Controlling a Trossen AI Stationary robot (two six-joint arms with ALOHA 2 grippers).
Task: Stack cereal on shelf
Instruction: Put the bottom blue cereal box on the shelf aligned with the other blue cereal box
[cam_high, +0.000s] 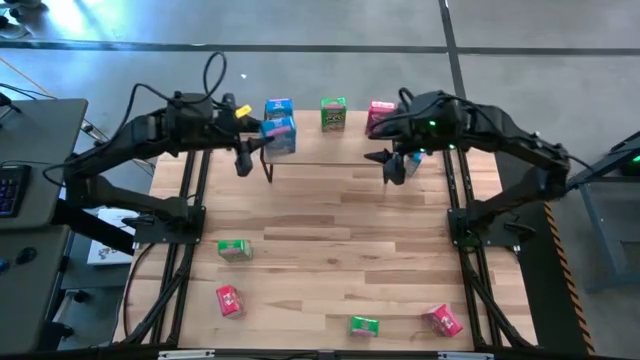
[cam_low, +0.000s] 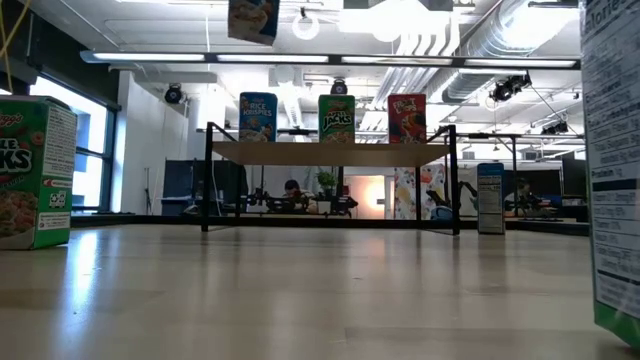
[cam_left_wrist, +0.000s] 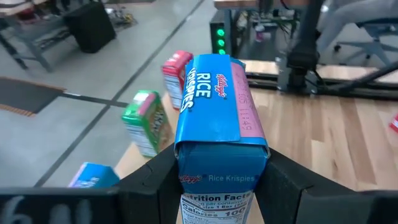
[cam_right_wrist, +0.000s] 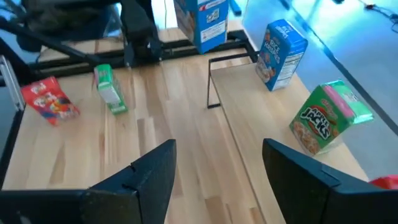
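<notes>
The shelf (cam_high: 330, 147) (cam_low: 330, 153) stands at the table's far edge. A blue box (cam_high: 278, 107), a green box (cam_high: 333, 113) and a red box (cam_high: 380, 115) stand upright on it in a row. My left gripper (cam_high: 266, 136) (cam_left_wrist: 224, 186) is shut on another blue cereal box (cam_left_wrist: 217, 106), which hangs high over the shelf's left end (cam_low: 252, 18). My right gripper (cam_high: 390, 160) (cam_right_wrist: 217, 168) is open and empty above the shelf's right end. Two green boxes (cam_high: 234, 249) (cam_high: 364, 325) and two red ones (cam_high: 229, 300) (cam_high: 441, 320) lie on the near table. My left gripper pinches the blue Rice Krispies box between its two fingers (cam_left_wrist: 155, 180), one on each broad face near the narrow side that faces the hand. The box hangs about upright, top up, its long side across the fingers. It is lifted clear, above the shelf and the blue box standing there.
A further blue box (cam_low: 490, 198) stands on the table by the shelf's right legs. In the low view a green box (cam_low: 35, 170) and another box (cam_low: 612, 170) stand close at either side. Bare wood lies between the shelf and the near boxes (cam_high: 340, 225).
</notes>
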